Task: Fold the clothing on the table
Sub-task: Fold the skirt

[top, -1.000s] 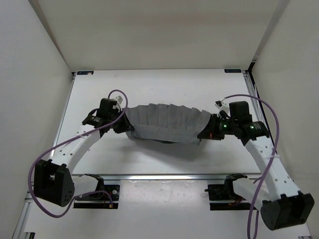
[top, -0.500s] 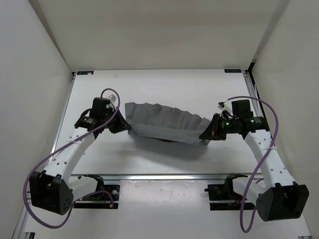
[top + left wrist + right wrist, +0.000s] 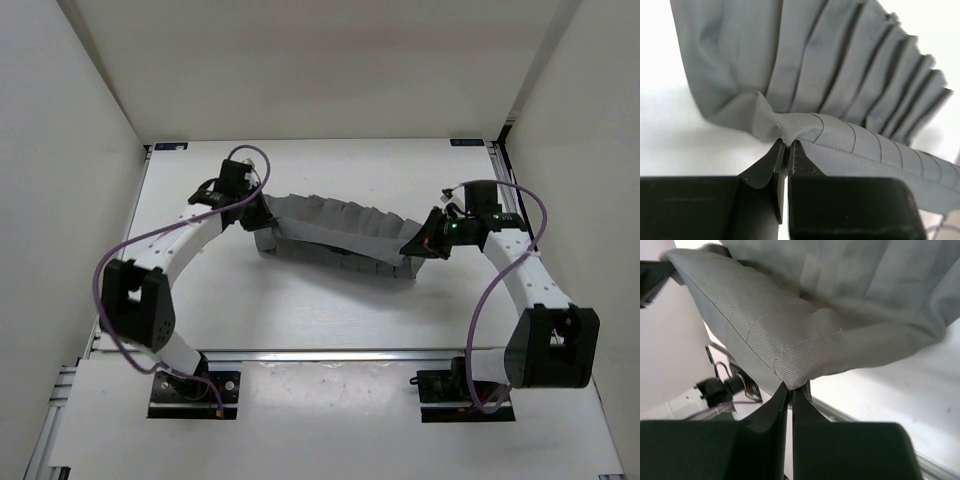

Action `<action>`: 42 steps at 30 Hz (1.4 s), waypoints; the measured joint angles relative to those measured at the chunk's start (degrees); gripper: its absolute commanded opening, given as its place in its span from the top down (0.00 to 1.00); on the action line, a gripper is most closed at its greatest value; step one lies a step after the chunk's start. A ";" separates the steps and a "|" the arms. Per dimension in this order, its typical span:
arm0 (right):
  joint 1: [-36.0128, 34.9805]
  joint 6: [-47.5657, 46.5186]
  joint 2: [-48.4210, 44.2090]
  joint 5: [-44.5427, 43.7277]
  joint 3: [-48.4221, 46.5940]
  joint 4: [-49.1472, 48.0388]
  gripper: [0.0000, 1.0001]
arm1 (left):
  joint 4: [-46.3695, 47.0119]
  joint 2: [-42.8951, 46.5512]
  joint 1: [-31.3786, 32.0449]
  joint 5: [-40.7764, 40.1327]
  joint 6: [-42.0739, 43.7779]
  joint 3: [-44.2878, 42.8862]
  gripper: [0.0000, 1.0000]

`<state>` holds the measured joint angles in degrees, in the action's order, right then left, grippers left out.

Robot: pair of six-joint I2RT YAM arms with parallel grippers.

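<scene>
white table, enclosed by white panels. counted: one clothing item, two grippers. the plain gray fabric is held stretched across mid-table, gathered into many parallel pleats, with a stitched hem band seen. left gripper is clamped on one end corner; right gripper is pinched closed on the opposite corner.

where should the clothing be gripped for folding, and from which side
At the two end corners of its stitched hem band, one gripper coming in from each end. The clothing is wide and limp, so one middle grip would probably let it sag; the doubled band gives thin jaws something firm. The left gripper and right gripper are shut on those corners.
</scene>
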<state>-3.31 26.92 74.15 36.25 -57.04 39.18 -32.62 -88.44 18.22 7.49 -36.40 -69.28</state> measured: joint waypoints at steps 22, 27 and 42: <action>4.72 -1.46 25.05 -5.16 -25.94 -18.53 0.52 | 15.21 -13.14 -3.82 -6.14 -4.39 -13.90 0.73; -2.12 -3.91 24.81 -5.25 -20.37 -17.05 0.59 | 23.76 -2.64 -3.45 -1.62 -6.80 4.42 0.90; -3.74 -3.17 41.75 -3.76 -17.14 -9.84 0.70 | 25.97 -16.59 3.48 -0.90 -5.55 7.10 0.92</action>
<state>-7.05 23.75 115.90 32.49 -74.17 29.34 -6.66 -105.03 21.69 6.59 -41.95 -62.17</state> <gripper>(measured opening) 0.299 0.096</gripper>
